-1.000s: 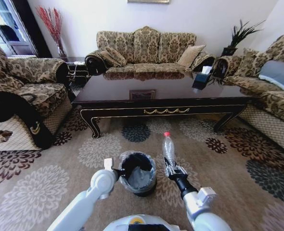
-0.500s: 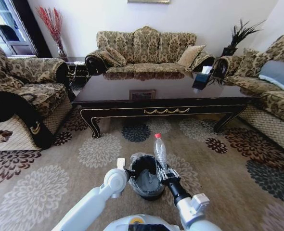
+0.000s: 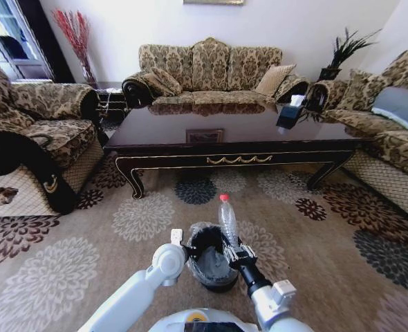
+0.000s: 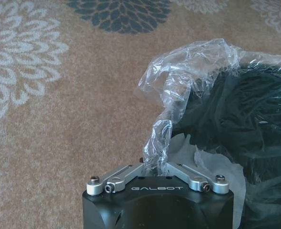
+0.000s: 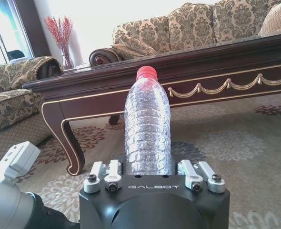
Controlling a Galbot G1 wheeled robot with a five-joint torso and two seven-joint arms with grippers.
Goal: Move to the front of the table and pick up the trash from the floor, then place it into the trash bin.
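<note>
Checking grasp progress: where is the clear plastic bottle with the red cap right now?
In the head view, the clear plastic bottle with the red cap stands upright in the right gripper, beside the black trash bin's right rim, before the dark wood table.

We take the trash bin [image 3: 209, 257] as our landmark: it stands on the carpet [image 3: 342, 235] in front of the coffee table [image 3: 232, 135]. Our left gripper [image 3: 184, 243] is at its left rim, pinching the liner bag [image 4: 178, 90]. Our right gripper [image 3: 233, 253], at its right rim, holds the plastic bottle [image 3: 227, 220] upright. A sofa [image 3: 214, 72] sits behind the table.
</note>
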